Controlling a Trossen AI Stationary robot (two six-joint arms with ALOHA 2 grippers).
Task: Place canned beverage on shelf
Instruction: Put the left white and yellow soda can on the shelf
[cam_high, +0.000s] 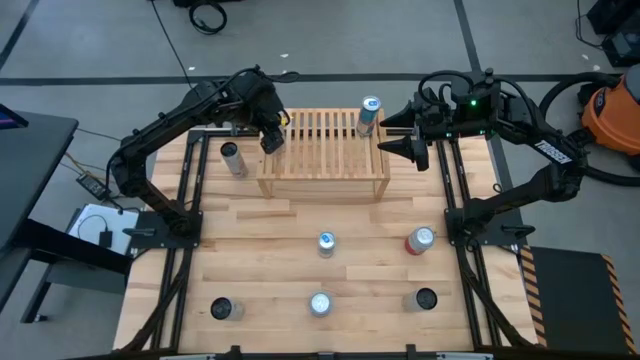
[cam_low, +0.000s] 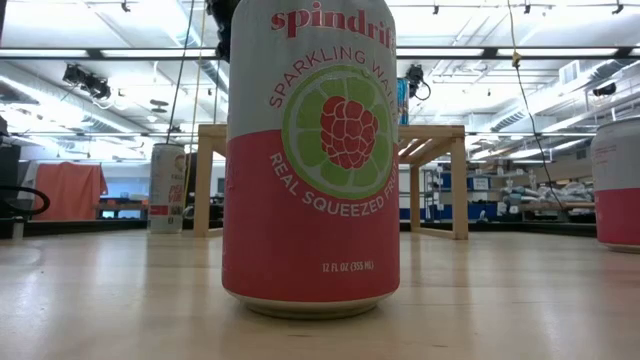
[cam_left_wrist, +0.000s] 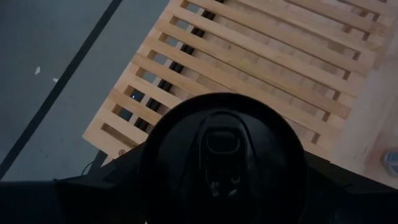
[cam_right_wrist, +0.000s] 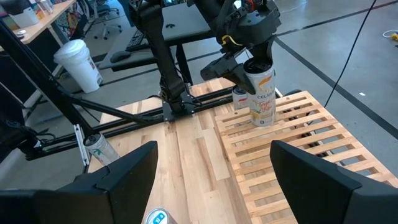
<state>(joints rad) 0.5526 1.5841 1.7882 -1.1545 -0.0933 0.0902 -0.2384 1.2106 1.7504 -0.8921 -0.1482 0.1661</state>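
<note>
The pale wooden shelf (cam_high: 322, 150) stands at the far middle of the table. It also shows in the right wrist view (cam_right_wrist: 292, 143) and the left wrist view (cam_left_wrist: 261, 56). My left gripper (cam_high: 272, 135) is over the shelf's left end, shut on a white and orange can (cam_right_wrist: 262, 96). The gripper hides this can in the high view. My right gripper (cam_high: 398, 142) is open and empty just off the shelf's right end, its fingers (cam_right_wrist: 124, 180) pointing toward the shelf. My left gripper holds the can by its top end (cam_right_wrist: 260, 67), with the fingers (cam_right_wrist: 227, 67) coming from above on either side of it. The can is upright, its base (cam_right_wrist: 262, 121) at the slatted top near the shelf's left end. I cannot tell if the base rests on the slats.
A blue-topped can (cam_high: 369, 115) stands on the shelf's far right corner. A grey can (cam_high: 233, 158) stands on the table left of the shelf. Several cans (cam_high: 326, 243) stand on the near half. One of them (cam_low: 310, 150) fills the low view.
</note>
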